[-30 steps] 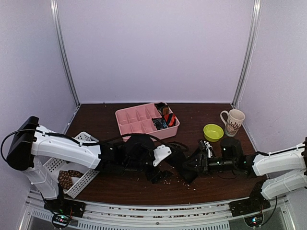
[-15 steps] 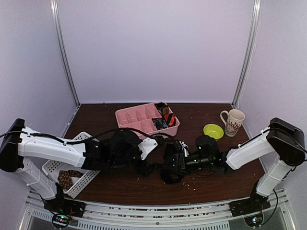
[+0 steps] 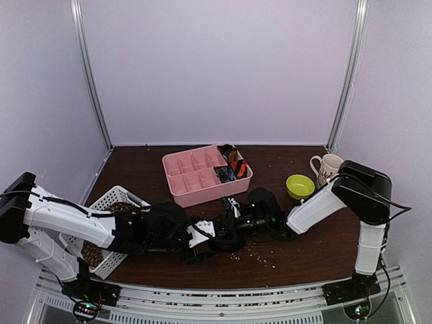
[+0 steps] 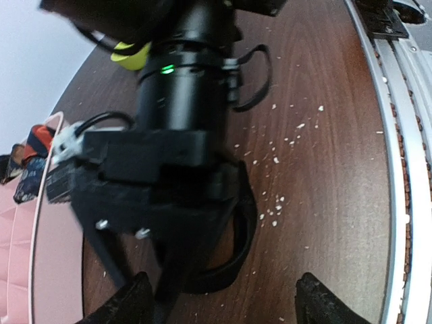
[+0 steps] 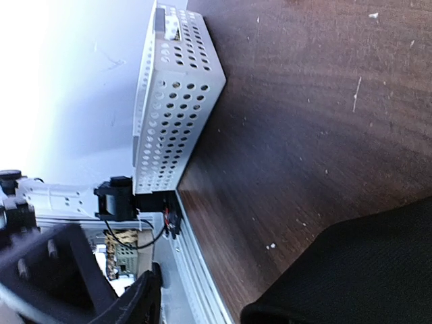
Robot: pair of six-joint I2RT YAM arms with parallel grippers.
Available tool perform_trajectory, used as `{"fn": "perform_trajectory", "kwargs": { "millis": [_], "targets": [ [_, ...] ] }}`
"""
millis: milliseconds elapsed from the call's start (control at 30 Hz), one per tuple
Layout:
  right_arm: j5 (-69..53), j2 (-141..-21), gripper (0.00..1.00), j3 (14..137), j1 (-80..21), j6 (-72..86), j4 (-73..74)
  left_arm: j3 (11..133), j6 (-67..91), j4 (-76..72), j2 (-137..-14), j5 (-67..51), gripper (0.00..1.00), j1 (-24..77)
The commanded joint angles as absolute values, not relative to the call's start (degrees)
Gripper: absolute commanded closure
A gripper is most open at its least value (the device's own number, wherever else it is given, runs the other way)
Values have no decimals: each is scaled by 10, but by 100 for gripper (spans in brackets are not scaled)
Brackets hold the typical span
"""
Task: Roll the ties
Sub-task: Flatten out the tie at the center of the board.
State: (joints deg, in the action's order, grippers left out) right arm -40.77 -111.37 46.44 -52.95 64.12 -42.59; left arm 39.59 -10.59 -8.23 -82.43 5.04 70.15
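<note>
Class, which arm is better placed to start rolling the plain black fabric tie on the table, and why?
Probably the right. The right gripper sits directly over the plain black fabric tie, and black cloth shows close in its wrist view. The left gripper is short of it, jaws open.

Left tool [image 4: 223, 305] is cropped by the bottom edge.

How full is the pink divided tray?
Mostly empty: the pink divided tray holds rolled ties only in its right-end compartments; the other compartments show bare pink bottoms.
</note>
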Motion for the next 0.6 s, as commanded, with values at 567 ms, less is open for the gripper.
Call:
{"fn": "perform_trajectory", "kwargs": {
  "millis": [567],
  "targets": [
    [-387, -893, 35, 424, -412, 546, -293, 604, -188, 24, -1051, -21, 38, 732]
  ]
}}
